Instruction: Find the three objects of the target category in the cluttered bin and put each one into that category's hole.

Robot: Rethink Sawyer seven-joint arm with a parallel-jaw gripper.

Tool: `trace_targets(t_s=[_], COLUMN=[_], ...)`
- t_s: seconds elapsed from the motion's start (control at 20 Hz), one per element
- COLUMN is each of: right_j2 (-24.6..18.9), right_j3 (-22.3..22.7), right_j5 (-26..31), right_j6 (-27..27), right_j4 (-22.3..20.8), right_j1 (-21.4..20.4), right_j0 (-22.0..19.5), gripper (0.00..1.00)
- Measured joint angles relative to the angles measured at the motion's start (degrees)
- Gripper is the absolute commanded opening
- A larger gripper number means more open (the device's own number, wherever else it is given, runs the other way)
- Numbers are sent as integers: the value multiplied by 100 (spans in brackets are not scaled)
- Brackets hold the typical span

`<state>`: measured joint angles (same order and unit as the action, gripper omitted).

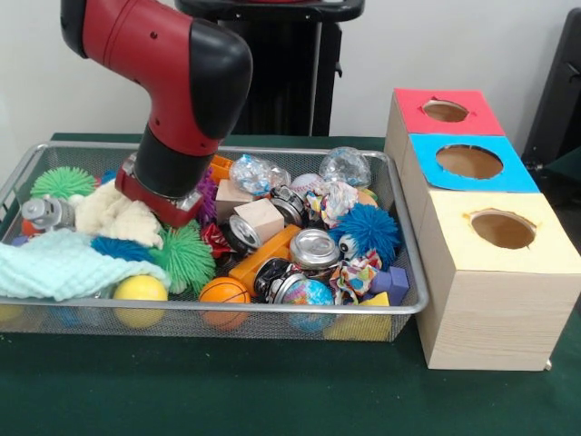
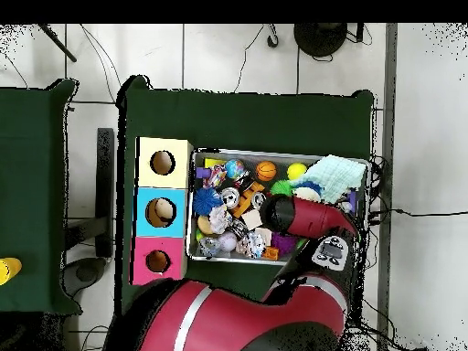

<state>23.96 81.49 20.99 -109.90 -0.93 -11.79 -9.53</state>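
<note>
We are seeing the red and black arm (image 1: pixel 172 82) bending down into the left half of the bin (image 1: pixel 272 313), a shallow silver wire-mesh basket sitting on the green table (image 1: pixel 272 391), and its gripper (image 1: pixel 163 202) is sinking among the clutter so that we cannot tell whether it is apart or together. Just right of the bin, the pale wooden box (image 1: pixel 490 309) is carrying three round holes, the red-topped hole (image 1: pixel 445 111) lying farthest back. Around the gripper a cream fluffy cloth (image 1: pixel 118 218), a mint knitted cloth (image 1: pixel 54 263), a spiky green ball (image 1: pixel 186 256) and a small orange basketball (image 1: pixel 223 292) are crowding in.
</note>
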Motion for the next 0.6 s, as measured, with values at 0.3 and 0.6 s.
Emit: trace_targets(t_s=[0.3, 0.6], right_j2=[-122, -203], right_j3=[233, 392], right_j5=[-2, -2], right_j6=[0, 0], right_j4=[-2, -1], right_j1=[-309, -613], right_j0=[-12, 42], gripper=[0, 0])
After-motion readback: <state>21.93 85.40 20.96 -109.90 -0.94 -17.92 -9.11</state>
